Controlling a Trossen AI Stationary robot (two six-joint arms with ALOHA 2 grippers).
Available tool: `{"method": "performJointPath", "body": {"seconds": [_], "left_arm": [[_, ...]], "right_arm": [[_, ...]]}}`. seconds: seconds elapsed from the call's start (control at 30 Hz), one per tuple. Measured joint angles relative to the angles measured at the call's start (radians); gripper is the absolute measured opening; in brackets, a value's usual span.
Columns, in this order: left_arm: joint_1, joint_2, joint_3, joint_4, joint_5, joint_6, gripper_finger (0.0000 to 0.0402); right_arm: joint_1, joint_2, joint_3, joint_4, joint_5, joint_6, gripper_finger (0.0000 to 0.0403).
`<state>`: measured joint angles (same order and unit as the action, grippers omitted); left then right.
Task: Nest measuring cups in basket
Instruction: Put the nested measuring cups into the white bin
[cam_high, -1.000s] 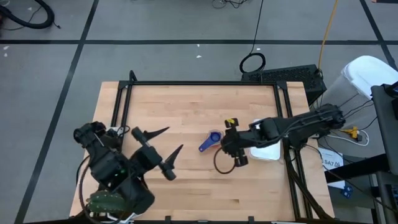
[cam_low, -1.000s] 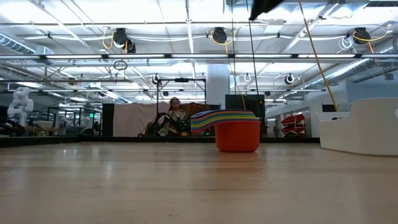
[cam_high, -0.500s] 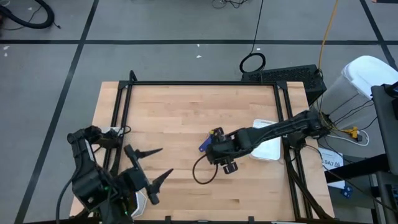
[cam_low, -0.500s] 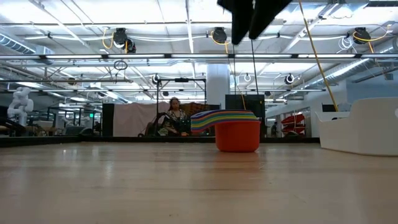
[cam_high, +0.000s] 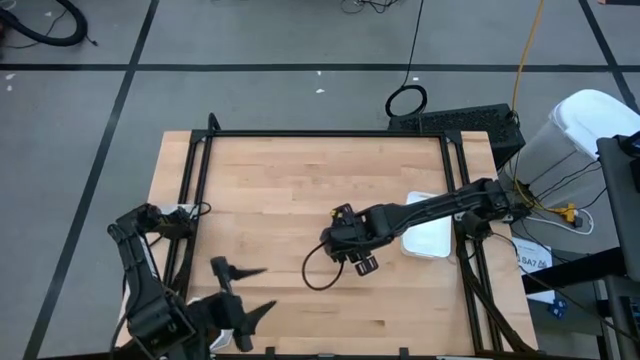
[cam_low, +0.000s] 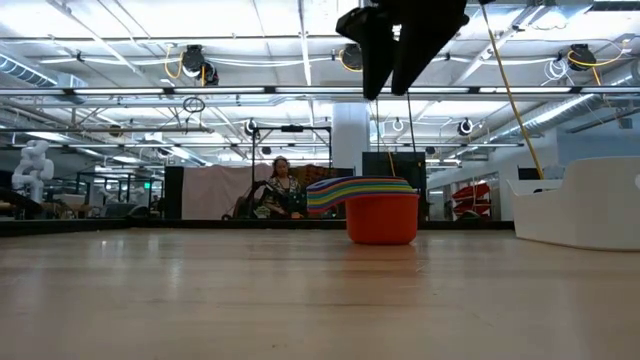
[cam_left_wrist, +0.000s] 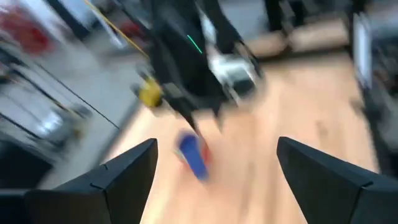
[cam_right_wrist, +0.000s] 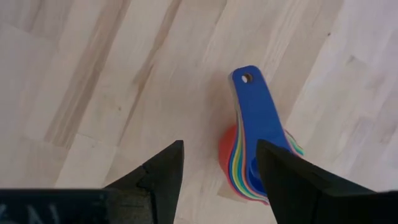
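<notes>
The light wooden table (cam_high: 300, 180) carries two task things: the shallow white rectangular plastic basket (cam_high: 432, 240) near its right edge, and the nested stack of coloured plastic measuring cups (cam_low: 372, 208). In the low view the stack stands upright on the wood, with the red cup outermost at the bottom and the flat handles fanned out in colours at one side. In the right wrist view a blue handle with a small hole lies on top of this fan. So the nesting seems already done. What is left, in my judgement, is to lift the whole stack and set it into the basket, which is apart from it on the table.

In the high view the part of the basket that shows holds nothing; the right arm covers one part of it. The low view shows only its outer wall.

The right gripper (cam_right_wrist: 217, 165) hangs directly above the stack, its two dark fingers spread apart, one over the stack itself and one off to its side, and it holds nothing. The left gripper (cam_left_wrist: 214, 165) moves high over the front left part of the table, with fingers wide apart and empty.
</notes>
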<state>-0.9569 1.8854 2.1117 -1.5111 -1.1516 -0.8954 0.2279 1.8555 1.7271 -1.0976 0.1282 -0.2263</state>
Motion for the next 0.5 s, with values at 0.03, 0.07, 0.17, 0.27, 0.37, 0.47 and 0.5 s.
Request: {"method": "performJointPath", "body": {"seconds": [0.03, 0.07, 0.17, 0.27, 0.37, 0.47, 0.5], "left_arm": [[0.003, 0.0, 0.0, 0.015, 0.062, 0.025, 0.0333], [0.006, 0.0, 0.0, 0.047, 0.103, 0.03, 0.0333], [0.008, 0.0, 0.0, 0.154, 0.119, 0.03, 0.0333], [0.014, 0.013, 0.0, 0.353, 0.157, 0.215, 0.0333], [0.036, 0.046, -0.001, 0.573, 0.231, 0.468, 0.0333], [0.077, 0.081, -0.001, 0.812, 0.381, 0.749, 0.0333], [0.09, 0.092, -0.001, 0.884, 0.457, 0.831, 0.0332]], "right_arm": [[0.0, -0.008, 0.0, 0.0, 0.001, -0.002, 0.0192], [0.0, -0.016, 0.0, 0.0, 0.002, -0.002, 0.0192], [-0.002, -0.031, 0.0, 0.009, 0.002, -0.003, 0.0192], [-0.006, -0.041, 0.0, 0.018, 0.003, -0.006, 0.0192], [-0.006, -0.047, 0.0, 0.023, 0.004, -0.005, 0.0192], [-0.006, -0.051, 0.0, 0.014, 0.005, 0.019, 0.0192], [-0.006, -0.051, 0.0, 0.013, 0.005, 0.027, 0.0192]]}}
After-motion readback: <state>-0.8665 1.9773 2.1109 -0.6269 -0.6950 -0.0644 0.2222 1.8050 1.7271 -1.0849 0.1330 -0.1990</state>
